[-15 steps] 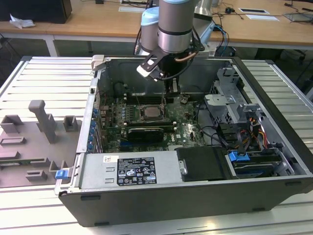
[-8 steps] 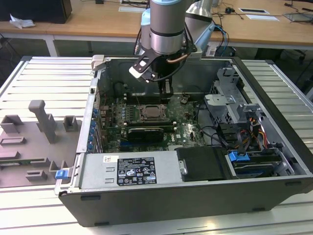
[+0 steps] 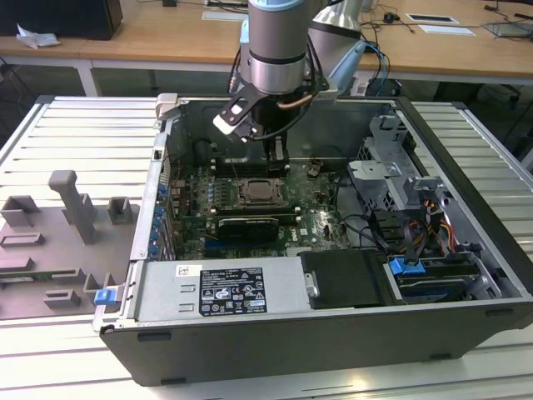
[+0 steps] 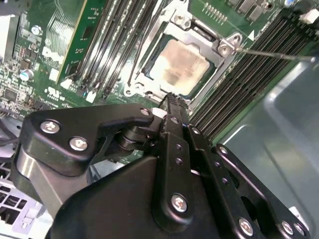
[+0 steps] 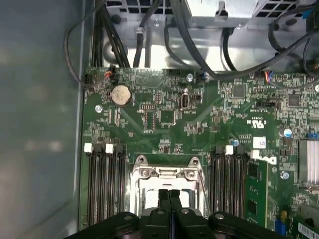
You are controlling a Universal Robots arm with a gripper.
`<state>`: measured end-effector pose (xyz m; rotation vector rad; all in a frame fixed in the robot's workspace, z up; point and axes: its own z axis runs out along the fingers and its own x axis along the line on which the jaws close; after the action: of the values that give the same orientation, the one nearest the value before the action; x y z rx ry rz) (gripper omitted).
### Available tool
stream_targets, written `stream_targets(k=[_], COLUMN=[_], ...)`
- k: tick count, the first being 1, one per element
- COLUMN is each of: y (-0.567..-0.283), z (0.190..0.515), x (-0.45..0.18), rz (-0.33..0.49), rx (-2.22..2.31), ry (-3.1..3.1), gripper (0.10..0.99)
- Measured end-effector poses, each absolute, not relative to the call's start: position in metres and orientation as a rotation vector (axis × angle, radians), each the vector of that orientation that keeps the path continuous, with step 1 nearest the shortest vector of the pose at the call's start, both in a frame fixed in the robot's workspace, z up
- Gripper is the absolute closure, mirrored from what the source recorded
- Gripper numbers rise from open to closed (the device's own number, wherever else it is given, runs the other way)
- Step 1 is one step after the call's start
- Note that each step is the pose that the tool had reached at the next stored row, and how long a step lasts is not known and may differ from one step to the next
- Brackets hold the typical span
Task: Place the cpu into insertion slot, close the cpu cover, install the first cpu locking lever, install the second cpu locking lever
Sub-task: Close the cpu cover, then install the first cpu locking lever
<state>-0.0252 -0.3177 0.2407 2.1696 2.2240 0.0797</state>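
The cpu, a pale silvery square, lies in the insertion slot on the green motherboard. The cpu cover, a silvery frame, lies flat around the cpu's edges; its hinge side appears in the first wrist view. A thin metal lever rod sticks out from one socket corner, raised over the memory slots. My gripper hangs just above one edge of the socket, fingers pressed together with nothing between them.
Black memory slots flank the socket on both sides. Cables run along the board's edge by the case wall. In the exterior view, a drive cage stands on the right, a power supply in front, a grey fixture on the left.
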Motion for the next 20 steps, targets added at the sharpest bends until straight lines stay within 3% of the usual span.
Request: stream_targets(k=[20], y=[-0.318], z=[0.24], x=[-0.045], rz=[0.08], rx=[2.17], ry=[2.224], gripper=[0.98])
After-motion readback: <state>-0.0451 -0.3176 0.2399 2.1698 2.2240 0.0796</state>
